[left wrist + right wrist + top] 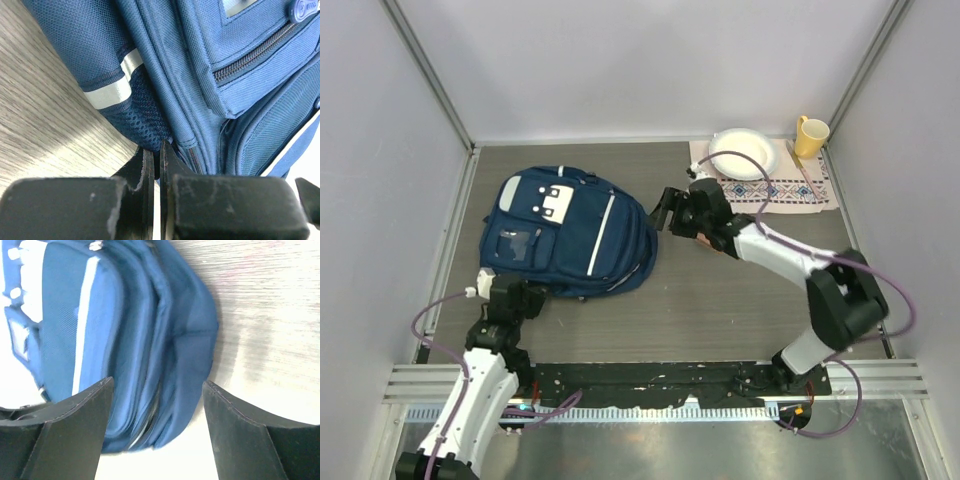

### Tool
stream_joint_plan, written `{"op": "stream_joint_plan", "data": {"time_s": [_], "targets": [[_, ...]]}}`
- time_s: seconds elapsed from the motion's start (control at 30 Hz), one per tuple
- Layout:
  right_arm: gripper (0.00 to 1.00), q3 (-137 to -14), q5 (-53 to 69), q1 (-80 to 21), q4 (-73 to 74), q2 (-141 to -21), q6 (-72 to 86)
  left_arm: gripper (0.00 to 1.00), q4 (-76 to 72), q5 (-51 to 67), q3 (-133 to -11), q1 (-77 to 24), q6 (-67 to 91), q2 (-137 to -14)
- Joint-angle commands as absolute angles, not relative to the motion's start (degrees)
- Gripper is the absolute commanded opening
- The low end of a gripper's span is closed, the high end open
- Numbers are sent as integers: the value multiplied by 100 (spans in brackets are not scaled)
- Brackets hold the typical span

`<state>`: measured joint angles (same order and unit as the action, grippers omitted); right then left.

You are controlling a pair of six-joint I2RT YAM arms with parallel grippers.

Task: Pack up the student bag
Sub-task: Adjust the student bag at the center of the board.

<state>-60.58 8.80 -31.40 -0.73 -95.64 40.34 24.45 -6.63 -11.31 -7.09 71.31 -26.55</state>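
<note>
Finding: left hand (pixel 156 149) was pinched shut at lower-left seam of bag (pixel 575 235), hold unconfirmed | right hand (pixel 667 208) stood wide open, empty, right of bag | advised: brace bag before pulling it open.

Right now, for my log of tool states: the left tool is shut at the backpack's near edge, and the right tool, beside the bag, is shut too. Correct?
No: the right tool is open, not shut; the right wrist view shows its fingers spread wide apart, facing the student bag. The left tool is indeed shut at the bag's near edge.
</note>
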Motion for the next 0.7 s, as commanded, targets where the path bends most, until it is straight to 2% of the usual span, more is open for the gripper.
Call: {"op": "stream_joint_plan", "data": {"time_s": [0.0, 0.27, 0.67], "targets": [[77, -5504, 220, -4039, 157, -8193, 3147, 0, 2487, -457, -1748, -756, 6882, -3084], [73, -4351, -728, -5896, -553, -7814, 3762, 0, 2549, -325, -2223, -773, 6653, -3243], [73, -4606, -1942, -6653, -931, -8147, 3419, 0, 2663, -202, -2513, -773, 6451, -3410]]}}
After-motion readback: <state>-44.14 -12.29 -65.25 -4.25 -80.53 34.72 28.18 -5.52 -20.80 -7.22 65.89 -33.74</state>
